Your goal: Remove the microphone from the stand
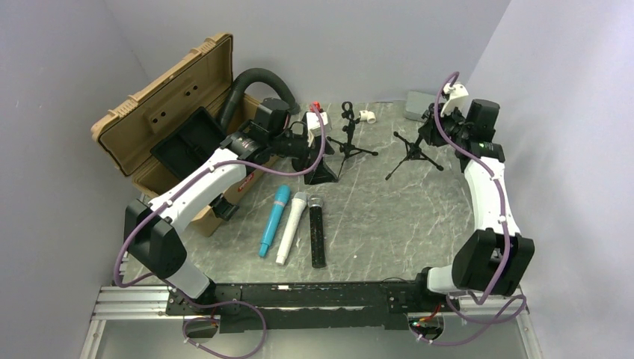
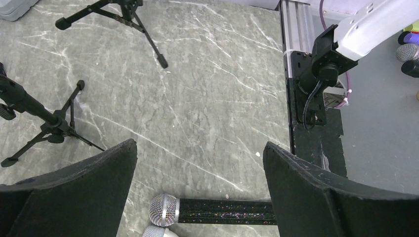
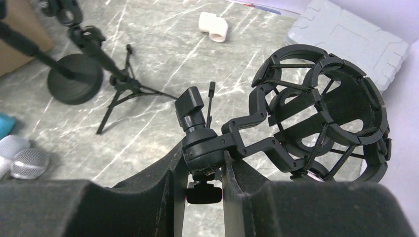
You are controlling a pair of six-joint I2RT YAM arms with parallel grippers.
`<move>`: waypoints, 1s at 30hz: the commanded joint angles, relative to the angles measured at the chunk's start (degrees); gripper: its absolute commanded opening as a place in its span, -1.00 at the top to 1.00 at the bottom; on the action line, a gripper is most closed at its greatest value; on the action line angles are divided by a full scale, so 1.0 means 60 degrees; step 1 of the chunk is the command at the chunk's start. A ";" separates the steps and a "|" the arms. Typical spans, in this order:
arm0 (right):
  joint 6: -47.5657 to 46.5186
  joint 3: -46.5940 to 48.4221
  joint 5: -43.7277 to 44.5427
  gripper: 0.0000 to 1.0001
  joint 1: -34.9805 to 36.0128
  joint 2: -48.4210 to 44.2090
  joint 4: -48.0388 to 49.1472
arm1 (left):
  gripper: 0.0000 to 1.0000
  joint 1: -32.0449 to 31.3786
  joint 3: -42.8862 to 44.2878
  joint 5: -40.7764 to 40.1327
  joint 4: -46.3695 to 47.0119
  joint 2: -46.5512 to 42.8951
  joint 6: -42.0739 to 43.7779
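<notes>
Flat on the marble table (image 1: 389, 217) lies a black glitter microphone (image 2: 217, 211) with a silver mesh head, also seen from above (image 1: 318, 233). My left gripper (image 2: 200, 148) hangs over its head end, open wide, touching nothing; from above it is near the table's middle (image 1: 320, 170). My right gripper (image 3: 202, 163) is shut on the swivel joint of a black tripod stand (image 1: 413, 152). The stand's round shock mount (image 3: 326, 123) is empty.
A white microphone (image 1: 290, 228) and a blue one (image 1: 273, 219) lie beside the black one. A second tripod stand (image 1: 348, 140) is at the back centre. An open tan case (image 1: 161, 123) with a black hose (image 1: 250, 82) fills the left. A white fitting (image 1: 366, 116) and grey block (image 1: 419, 101) sit at the back.
</notes>
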 commanded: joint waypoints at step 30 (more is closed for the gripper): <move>-0.0798 -0.1033 0.1011 1.00 0.1445 0.3242 0.5571 | -0.99 0.0030 -0.0251 -0.0233 0.0116 -0.0575 0.0115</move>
